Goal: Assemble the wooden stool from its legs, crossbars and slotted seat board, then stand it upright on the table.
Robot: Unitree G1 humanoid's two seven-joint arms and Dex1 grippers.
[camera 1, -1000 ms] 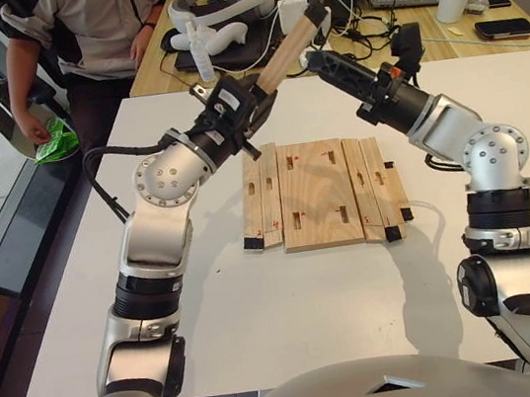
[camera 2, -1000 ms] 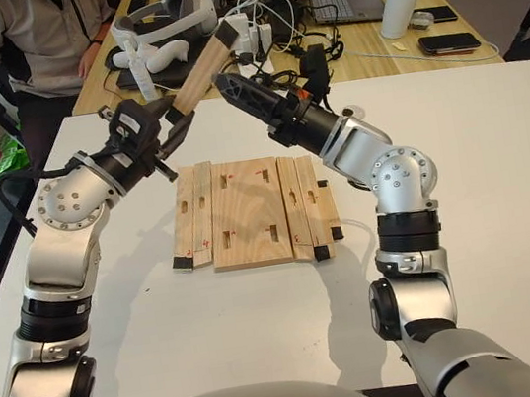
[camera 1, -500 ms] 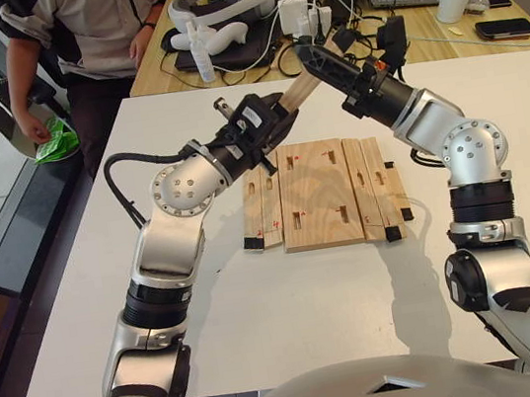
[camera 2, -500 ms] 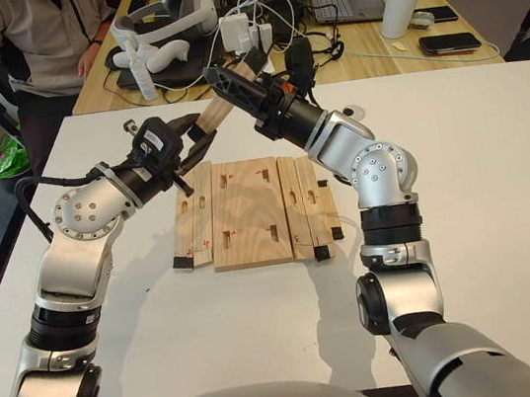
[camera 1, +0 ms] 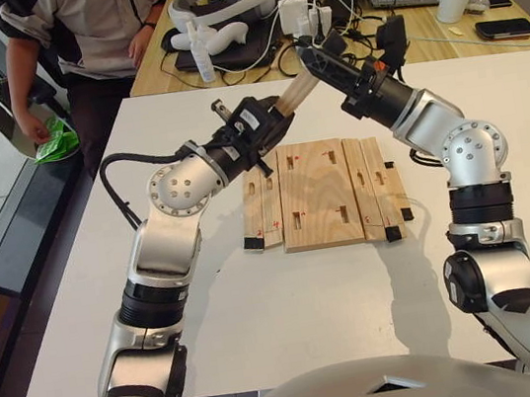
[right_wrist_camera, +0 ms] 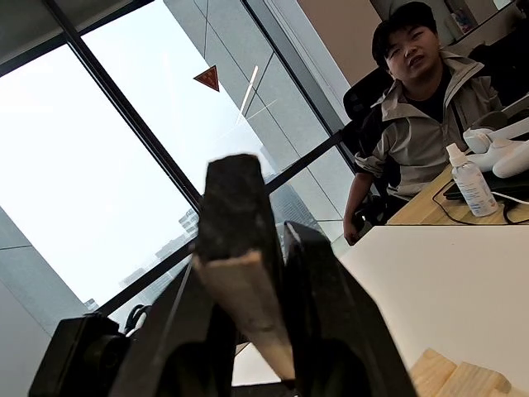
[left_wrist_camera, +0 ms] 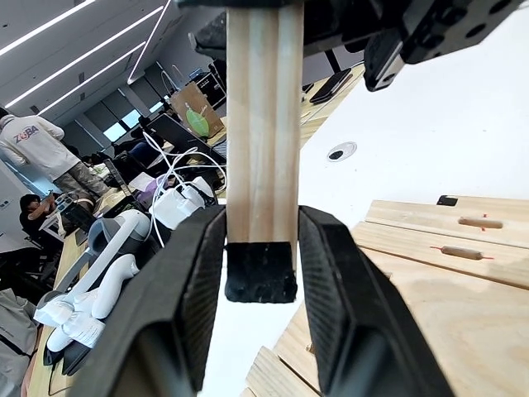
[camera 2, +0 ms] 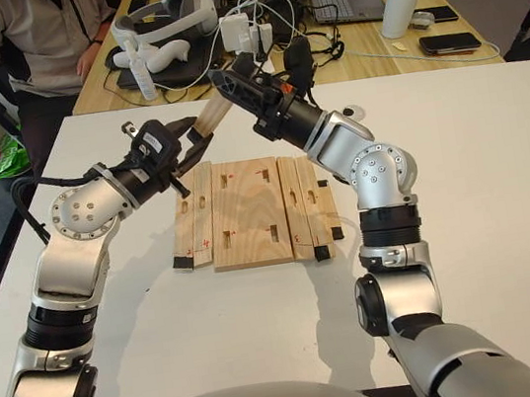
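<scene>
Holding one leg (camera 1: 297,89) in the air with both grippers, at 12 o'clock from the seat board (camera 1: 317,194). Left gripper (left_wrist_camera: 260,248) closed on the black-capped lower end, at about 11 o'clock; right gripper (right_wrist_camera: 269,265) closed on the upper end, nearer 12 o'clock. Below, flat on the table (camera 1: 265,328), the seat board with sticks (camera 1: 258,199) touching it at 9 o'clock and more sticks at 3 o'clock. Probably a handover or a regrip before fitting. Danger of twisting or jamming the leg when pulling with both holds tight. Danger also of dropping it on the seat board and scattering the sticks when releasing one side too early, or with a shallow hold at the very end.
</scene>
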